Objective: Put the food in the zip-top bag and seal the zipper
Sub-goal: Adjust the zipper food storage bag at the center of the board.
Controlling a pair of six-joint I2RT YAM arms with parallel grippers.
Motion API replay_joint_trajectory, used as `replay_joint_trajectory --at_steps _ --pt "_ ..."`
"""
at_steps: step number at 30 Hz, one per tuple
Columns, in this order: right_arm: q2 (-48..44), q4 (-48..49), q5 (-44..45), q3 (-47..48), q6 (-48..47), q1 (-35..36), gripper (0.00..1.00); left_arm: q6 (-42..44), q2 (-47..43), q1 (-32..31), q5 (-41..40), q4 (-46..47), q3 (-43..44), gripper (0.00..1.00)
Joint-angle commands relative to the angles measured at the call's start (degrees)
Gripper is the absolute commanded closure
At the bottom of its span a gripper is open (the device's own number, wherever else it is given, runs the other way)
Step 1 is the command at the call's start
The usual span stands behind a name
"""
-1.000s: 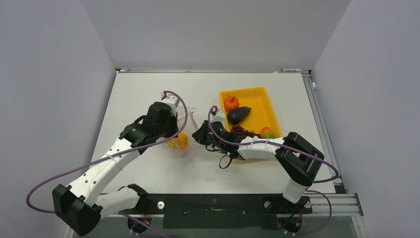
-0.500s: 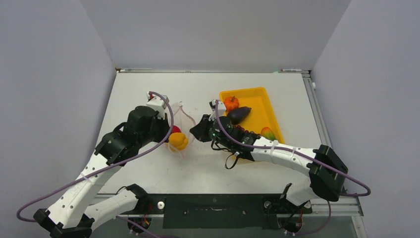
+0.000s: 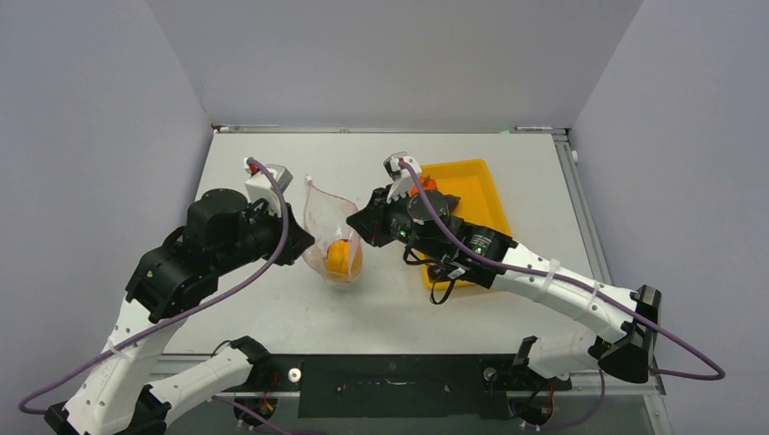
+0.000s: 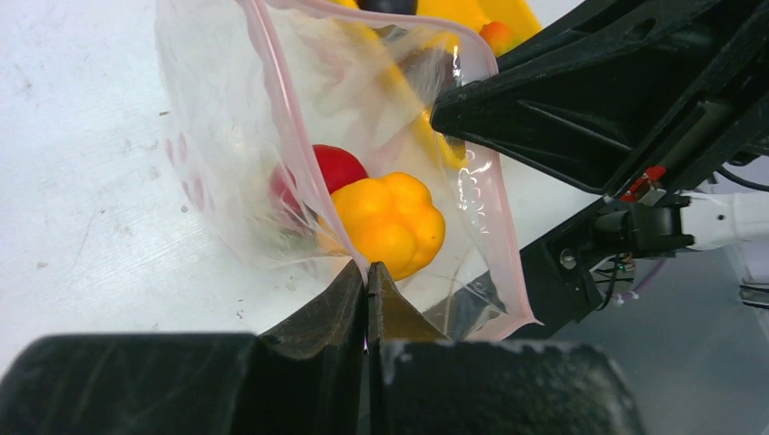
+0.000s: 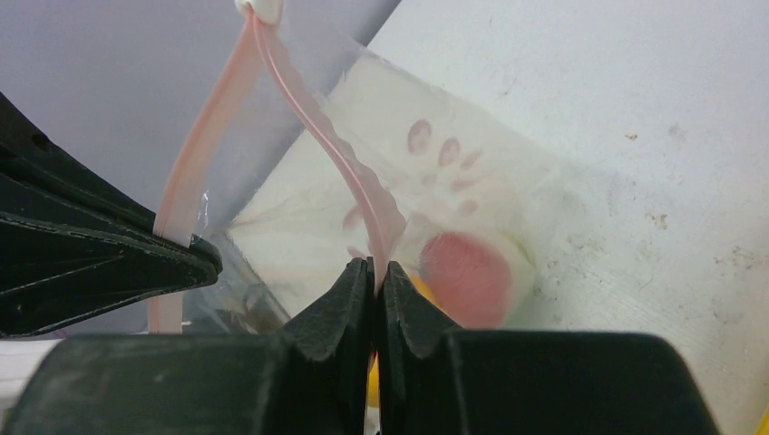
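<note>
The clear zip-top bag (image 3: pixel 328 227) hangs open between my two grippers, above the table. An orange-yellow food piece (image 3: pixel 343 258) lies in its bottom. My left gripper (image 3: pixel 306 246) is shut on the bag's left mouth edge. My right gripper (image 3: pixel 361 227) is shut on the right mouth edge. The left wrist view shows the pinkish zipper (image 4: pixel 290 149), the yellow piece (image 4: pixel 390 222) and a red piece (image 4: pixel 337 166) inside, with my gripper (image 4: pixel 365 272) pinching the strip. In the right wrist view my gripper (image 5: pixel 374 267) pinches the zipper (image 5: pixel 349 177); the red piece (image 5: pixel 462 276) shows through the plastic.
The yellow tray (image 3: pixel 467 181) stands at the back right, mostly covered by my right arm; a bit of orange food (image 3: pixel 424 188) shows at its left rim. Grey walls enclose the table on three sides.
Both grippers have risen with the bag. The bag has come up off the table and now hangs open, its food pieces sunk to the bottom.
</note>
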Motion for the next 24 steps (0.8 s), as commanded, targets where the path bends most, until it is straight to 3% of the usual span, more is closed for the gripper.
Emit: replay_joint_trajectory --at_steps 1,9,14,19,24 --pt "-1.6 -4.9 2.4 6.3 -4.0 0.6 0.95 -1.7 -1.2 -0.3 3.2 0.1 4.6 0.99" --pt "2.1 -6.7 7.6 6.8 -6.1 0.0 0.95 -5.4 -1.2 0.0 -1.2 7.2 -3.9 0.99" --pt "5.4 -3.6 3.4 1.8 -5.1 -5.6 0.95 -6.8 2.1 1.7 -6.2 12.8 -13.1 0.99" --pt "5.4 -2.8 3.1 -1.6 -5.0 -8.1 0.95 -7.7 6.0 3.4 -3.4 16.7 -18.1 1.0" --pt "3.7 -3.3 3.5 -1.4 -5.9 -8.3 0.95 -7.4 5.8 3.5 -1.6 17.8 -16.7 1.0"
